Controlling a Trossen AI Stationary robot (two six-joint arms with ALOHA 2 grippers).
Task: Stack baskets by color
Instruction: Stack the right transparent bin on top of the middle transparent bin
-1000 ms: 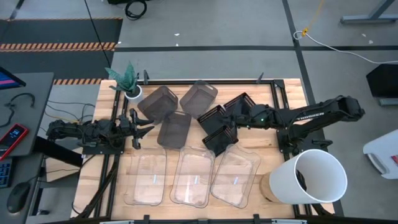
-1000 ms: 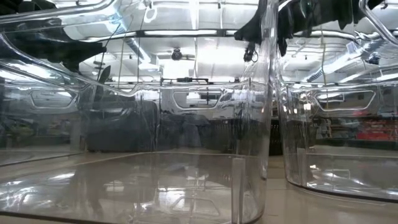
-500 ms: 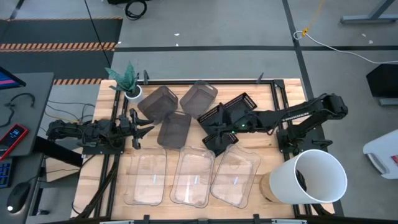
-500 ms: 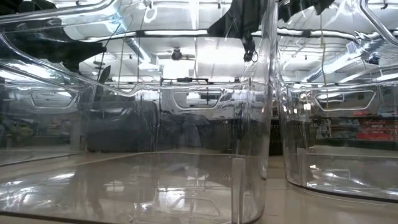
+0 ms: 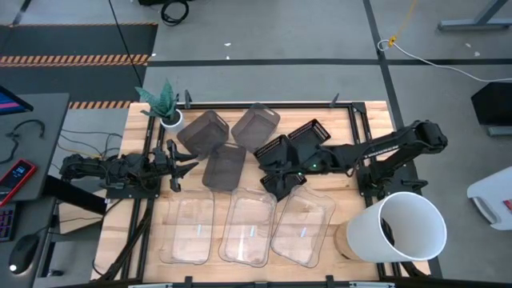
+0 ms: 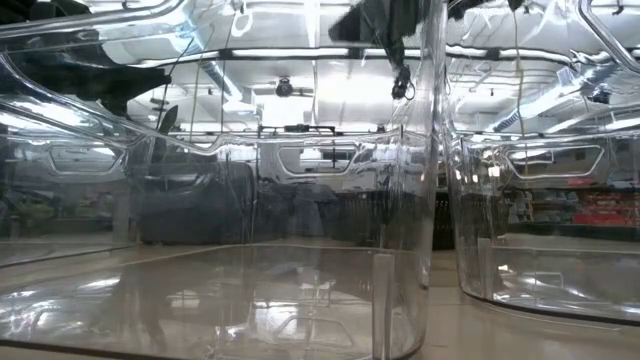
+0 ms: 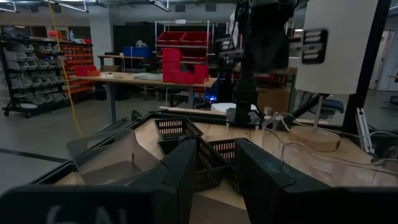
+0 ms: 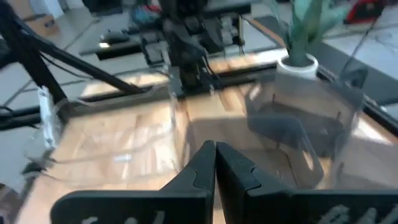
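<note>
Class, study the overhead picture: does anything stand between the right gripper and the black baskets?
Nothing visible does. The right gripper is already over the black baskets, fingers together, empty. The grey baskets lie farther left, the clear baskets nearer the front edge.

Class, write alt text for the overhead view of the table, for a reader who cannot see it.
The right end effector reaches over three black slatted baskets at mid-table. Three grey baskets lie unstacked beside them, and three clear baskets sit side by side along the near edge. The left end effector waits at the left edge.
</note>
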